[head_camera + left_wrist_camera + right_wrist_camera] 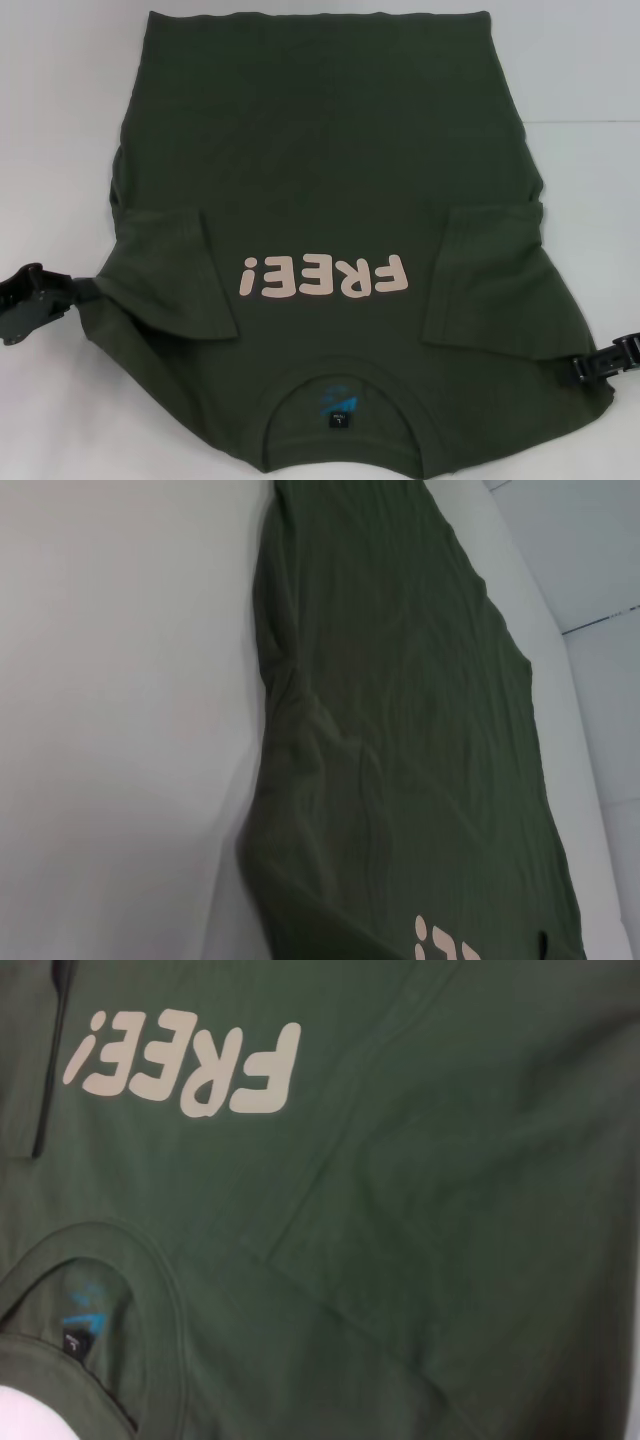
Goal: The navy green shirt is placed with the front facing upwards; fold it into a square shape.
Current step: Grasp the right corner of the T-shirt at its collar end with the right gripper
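The shirt point(320, 200) lies front-up mid-counter point(60, 100), collar at the near edge, both sleeves folded in. Left end effector point(30, 300) and right end effector point(605, 362) flank its shoulders; finger state: cannot tell. Next, likely gripping for the lengthwise fold

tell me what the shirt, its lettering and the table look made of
Shirt: soft matte knit, probably cotton jersey; it creases and lies limp, with a ribbed collar. Lettering: pale pink, flat and smooth-edged, likely a printed or heat-pressed film rather than stitching. Table: plain white, smooth, slightly matte; hard laminate or a covering, I can't tell which.
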You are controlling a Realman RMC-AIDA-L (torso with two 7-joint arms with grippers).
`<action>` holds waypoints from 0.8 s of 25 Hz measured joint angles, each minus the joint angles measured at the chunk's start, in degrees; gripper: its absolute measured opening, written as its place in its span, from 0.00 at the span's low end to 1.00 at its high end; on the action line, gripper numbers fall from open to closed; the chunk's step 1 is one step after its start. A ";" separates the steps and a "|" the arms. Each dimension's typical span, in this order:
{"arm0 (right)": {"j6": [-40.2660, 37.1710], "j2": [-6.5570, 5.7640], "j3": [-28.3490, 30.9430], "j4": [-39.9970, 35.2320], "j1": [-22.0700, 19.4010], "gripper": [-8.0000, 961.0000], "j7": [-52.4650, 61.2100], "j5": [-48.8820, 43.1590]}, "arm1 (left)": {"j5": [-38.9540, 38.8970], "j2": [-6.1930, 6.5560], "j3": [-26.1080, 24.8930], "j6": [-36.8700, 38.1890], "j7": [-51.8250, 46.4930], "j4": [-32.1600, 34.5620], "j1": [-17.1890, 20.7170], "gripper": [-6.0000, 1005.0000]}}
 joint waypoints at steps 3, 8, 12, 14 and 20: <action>-0.09 0.34 -0.60 0.00 0.29 0.89 0.27 -0.15 | -0.14 0.08 0.00 -0.02 0.05 0.00 0.01 0.01; -0.77 -0.08 -1.07 -0.73 -0.15 0.89 1.56 -0.23 | -0.14 0.12 -0.07 -0.09 0.11 0.00 0.01 0.01; -1.51 -0.99 -0.39 -0.79 -0.46 0.89 2.08 -0.18 | -0.14 0.12 -0.55 -0.15 0.17 0.00 0.01 0.01; -1.69 -1.35 -0.25 -0.88 -0.58 0.89 2.25 -0.26 | -0.14 0.10 -0.66 -0.16 0.18 -0.01 0.05 0.01; -1.57 -1.69 -0.46 -0.93 -0.83 0.89 2.37 -0.35 | -0.14 0.06 -0.75 -0.16 0.18 -0.01 0.18 0.01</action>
